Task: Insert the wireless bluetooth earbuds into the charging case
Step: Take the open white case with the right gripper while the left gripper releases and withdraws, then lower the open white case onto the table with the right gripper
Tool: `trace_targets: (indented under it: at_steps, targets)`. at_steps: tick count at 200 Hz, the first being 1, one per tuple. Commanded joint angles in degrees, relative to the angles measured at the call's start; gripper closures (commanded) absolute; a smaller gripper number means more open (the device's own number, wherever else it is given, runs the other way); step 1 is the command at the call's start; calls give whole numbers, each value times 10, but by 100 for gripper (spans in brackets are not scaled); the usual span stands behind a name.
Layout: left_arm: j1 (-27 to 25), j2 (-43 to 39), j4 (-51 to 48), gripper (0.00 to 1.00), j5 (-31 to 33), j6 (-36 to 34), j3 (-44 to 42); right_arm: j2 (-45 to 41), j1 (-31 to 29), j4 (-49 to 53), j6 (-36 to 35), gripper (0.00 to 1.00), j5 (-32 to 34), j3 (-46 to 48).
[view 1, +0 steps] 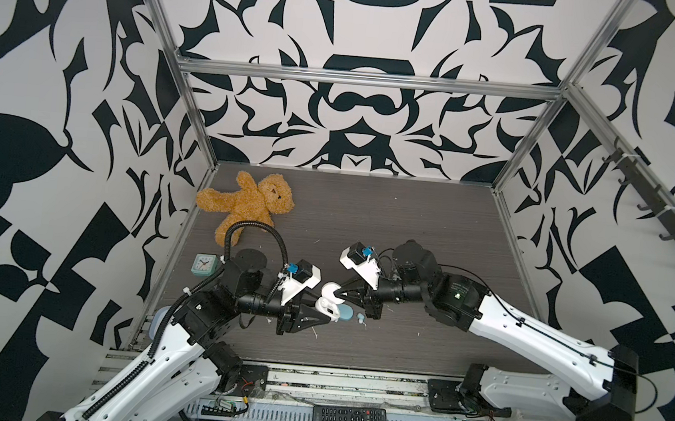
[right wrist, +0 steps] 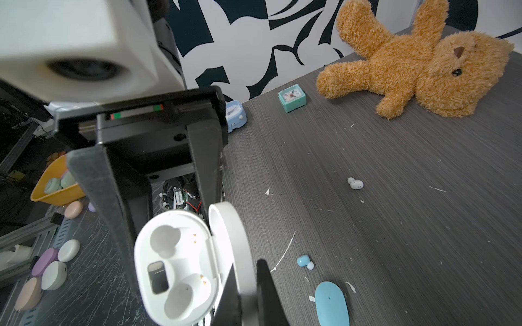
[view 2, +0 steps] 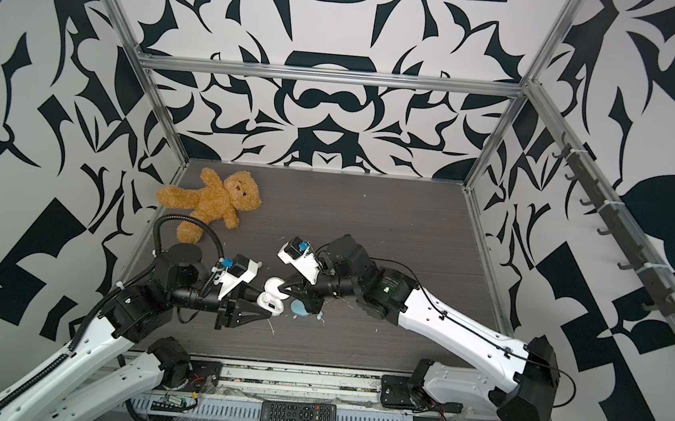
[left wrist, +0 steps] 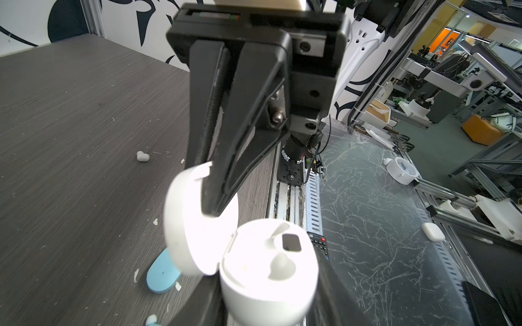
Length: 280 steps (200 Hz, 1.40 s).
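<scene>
The wireless bluetooth earbuds in view, two white earbuds [right wrist: 356,183] and two light-blue earbuds [right wrist: 304,261], lie loose on the bench [right wrist: 423,225], none of them in the charging case [right wrist: 175,262]. That white case is held up off the bench, just beside a closed light-blue case [right wrist: 332,303] that lies flat. The light-blue earbuds sit just beside the light-blue case. The white earbuds lie farther from it, one on the side toward the teddy bear [right wrist: 423,70].

The left claw [view 1: 329,308] is clenched on the charging case's lower half, a finger on each side, with the open face turned up. In the right wrist view both wells look empty. The right claw [left wrist: 213,206] is clenched on the rim of the lid [right wrist: 237,240], which stands swung open, nearly upright on its hinge.

In both top views the two arms come in low from opposite sides and meet tip to tip beside the light-blue case. The left forearm runs close to level, its claw pointing across at the right one. The right wrist slopes down to the lid, its claw fingers drawn to a narrow point.
</scene>
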State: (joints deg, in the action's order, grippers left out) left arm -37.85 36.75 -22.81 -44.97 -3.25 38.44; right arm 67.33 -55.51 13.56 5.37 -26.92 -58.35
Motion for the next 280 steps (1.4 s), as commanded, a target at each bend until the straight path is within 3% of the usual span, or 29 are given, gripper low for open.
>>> trace_targets:
  at_steps: [1,11,37,56,84,105,127,147,171,193,207,229,280]
  targets:
    - [-2,-16,29,41,15,-11,-11,-13,4,-17,21,100,34,-18]
    - [-2,-21,32,27,25,-7,-12,-14,4,-15,20,100,58,-22]
    - [-2,-41,35,11,62,-1,-9,-19,4,-26,11,100,122,-26]
    - [-2,-65,43,6,89,3,-5,-11,4,-10,-5,100,201,-42]
    - [-2,-111,65,1,157,4,-16,21,4,15,-38,100,262,-68]
    - [-2,-150,91,1,236,12,-35,40,5,-1,-59,100,334,-69]
    - [-2,-185,132,1,380,31,-62,65,5,-39,-110,100,403,-71]
    - [-2,-193,158,1,531,46,-66,101,7,-57,-200,100,452,-77]
    - [-2,-184,164,1,675,76,-60,155,22,-67,-302,100,461,-89]
    - [-1,-157,153,1,826,103,-56,210,74,-40,-317,100,415,-124]
    - [1,-141,139,1,885,111,-51,242,100,-34,-329,100,400,-142]
    - [13,-127,135,1,906,110,-59,287,117,-27,-368,100,392,-168]
    - [34,-108,155,1,876,115,-76,366,143,-20,-456,100,352,-195]
